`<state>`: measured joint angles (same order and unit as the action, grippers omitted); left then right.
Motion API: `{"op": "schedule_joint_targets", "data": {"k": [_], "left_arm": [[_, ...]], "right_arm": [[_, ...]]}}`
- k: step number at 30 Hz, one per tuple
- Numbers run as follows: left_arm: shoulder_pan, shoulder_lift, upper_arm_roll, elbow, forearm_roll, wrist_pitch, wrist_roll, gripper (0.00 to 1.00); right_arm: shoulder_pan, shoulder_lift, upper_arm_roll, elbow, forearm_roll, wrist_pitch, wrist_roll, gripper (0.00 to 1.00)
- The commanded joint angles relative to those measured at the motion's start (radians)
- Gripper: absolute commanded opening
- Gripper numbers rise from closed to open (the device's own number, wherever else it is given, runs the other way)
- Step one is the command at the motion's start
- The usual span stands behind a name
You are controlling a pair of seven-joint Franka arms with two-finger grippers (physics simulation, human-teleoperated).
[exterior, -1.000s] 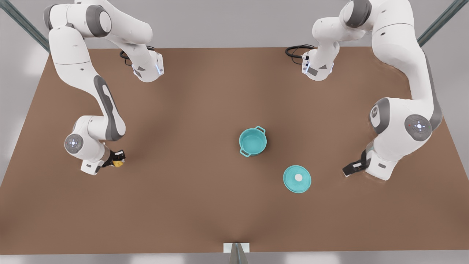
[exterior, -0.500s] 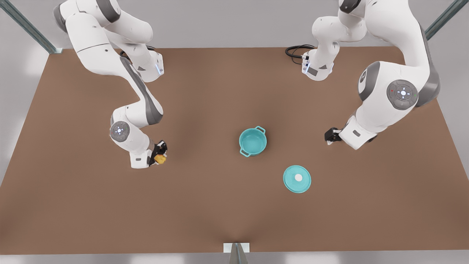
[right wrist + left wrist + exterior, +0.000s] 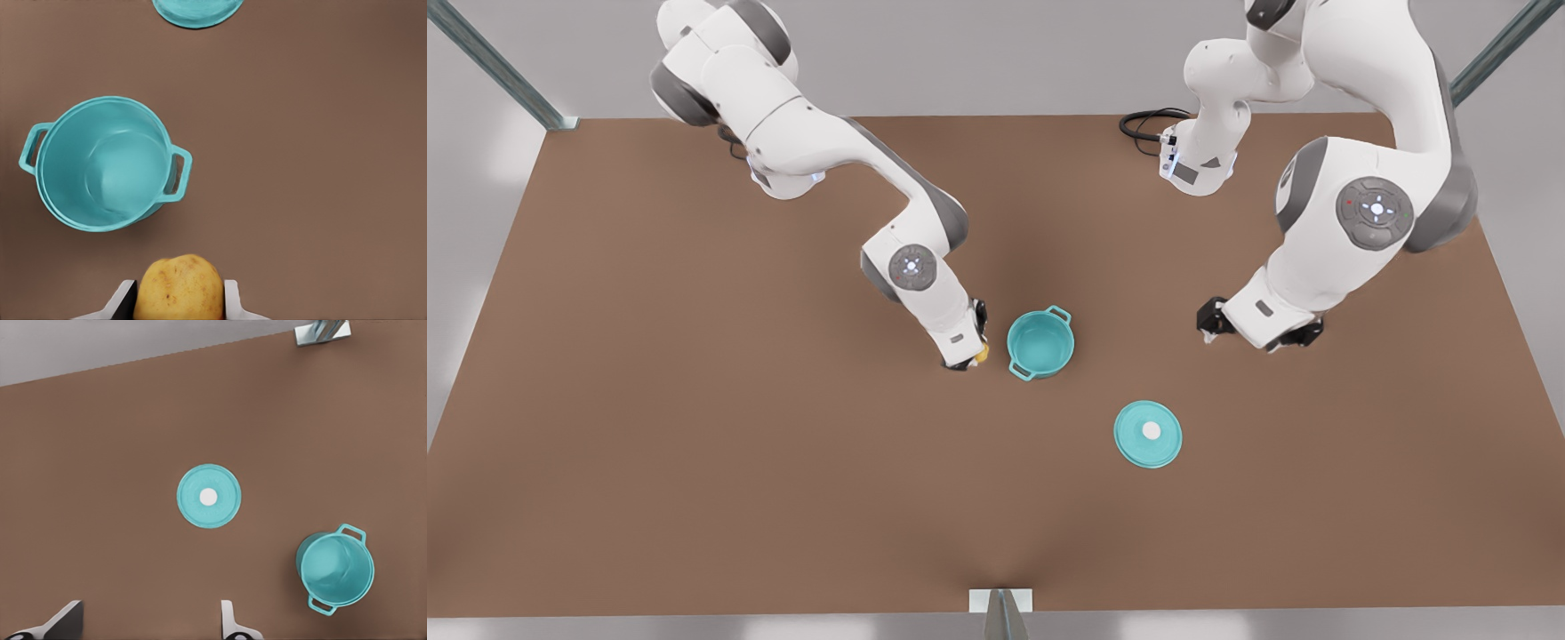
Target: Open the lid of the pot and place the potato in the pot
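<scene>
Right gripper [image 3: 976,348] clamped on potato [image 3: 982,354], just left of open pot [image 3: 1040,343] in front view. Left gripper [image 3: 1207,325] spread, empty, waiting right of it. Pot lid [image 3: 1148,434] flat on table, nearer.

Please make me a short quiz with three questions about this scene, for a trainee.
1. True or false: the lid sits on the pot.
2. What does the right gripper hold? A) the lid B) the potato C) nothing
3. Fill in: the left gripper, above the table, is ____ (open or shut).
Key: 1 false; 2 B; 3 open.
</scene>
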<state>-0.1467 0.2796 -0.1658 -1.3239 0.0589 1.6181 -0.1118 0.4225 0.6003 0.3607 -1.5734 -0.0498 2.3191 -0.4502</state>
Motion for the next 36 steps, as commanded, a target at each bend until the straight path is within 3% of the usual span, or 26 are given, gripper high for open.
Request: {"op": "schedule_joint_targets", "data": {"k": [1,4,6,16,17,18,24,25,26,27,28,29,32,35,36], "left_arm": [[-0.001,0.006,-0.003,0.0,-0.008,0.02,0.067,1.0],[0.047,-0.002,0.015,-0.006,-0.039,-0.012,0.116,1.0],[0.131,0.0,0.015,-0.003,-0.163,-0.011,0.389,1.0],[0.065,-0.004,0.002,0.0,-0.074,-0.107,0.155,1.0],[0.067,-0.004,0.003,0.0,-0.074,-0.107,0.155,1.0],[0.067,-0.004,0.003,0.0,-0.076,-0.107,0.155,1.0],[0.065,0.001,0.003,0.003,-0.077,-0.103,0.152,1.0],[0.065,0.001,0.003,0.003,-0.077,-0.103,0.152,1.0],[0.065,0.001,0.003,0.002,-0.079,-0.103,0.152,1.0],[0.065,0.001,0.003,0.002,-0.08,-0.103,0.152,1.0],[0.065,0.003,0.003,0.003,-0.08,-0.101,0.149,1.0],[0.062,0.0,0.002,0.002,-0.076,-0.101,0.153,1.0],[0.035,0.001,0.002,0.002,-0.074,-0.075,0.149,1.0],[-0.008,0.001,0.014,0.002,-0.071,-0.066,0.147,1.0],[0.004,0.003,0.017,0.0,-0.071,-0.066,0.149,1.0]], "right_arm": [[0.07,0.047,-0.029,0.055,-0.01,0.002,0.18,0.47],[0.156,0.11,-0.089,0.153,-0.01,0.003,0.243,0.47],[0.191,0.167,-0.108,0.233,-0.012,0.008,0.269,0.47],[0.311,0.254,-0.14,0.329,-0.013,0.013,0.41,0.47],[0.311,0.256,-0.141,0.337,-0.013,0.013,0.41,0.66],[0.312,0.259,-0.154,0.349,-0.013,0.013,0.41,1.0],[0.312,0.259,-0.154,0.349,-0.012,0.011,0.412,1.0],[0.311,0.248,-0.183,0.349,-0.012,-0.006,0.43,1.0],[0.303,0.208,-0.27,0.352,-0.013,-0.13,0.43,1.0],[0.241,0.153,-0.376,0.374,-0.013,-0.275,0.365,1.0],[0.115,0.089,-0.411,0.374,-0.013,-0.359,0.243,1.0],[-0.045,0.039,-0.396,0.375,-0.015,-0.417,0.119,1.0],[-0.309,-0.027,-0.39,0.371,-0.007,-0.569,0.058,1.0],[-0.415,-0.048,-0.402,0.351,-0.009,-0.572,0.071,1.0],[-0.419,-0.143,-0.404,0.209,0.067,-0.52,0.246,1.0]]}}
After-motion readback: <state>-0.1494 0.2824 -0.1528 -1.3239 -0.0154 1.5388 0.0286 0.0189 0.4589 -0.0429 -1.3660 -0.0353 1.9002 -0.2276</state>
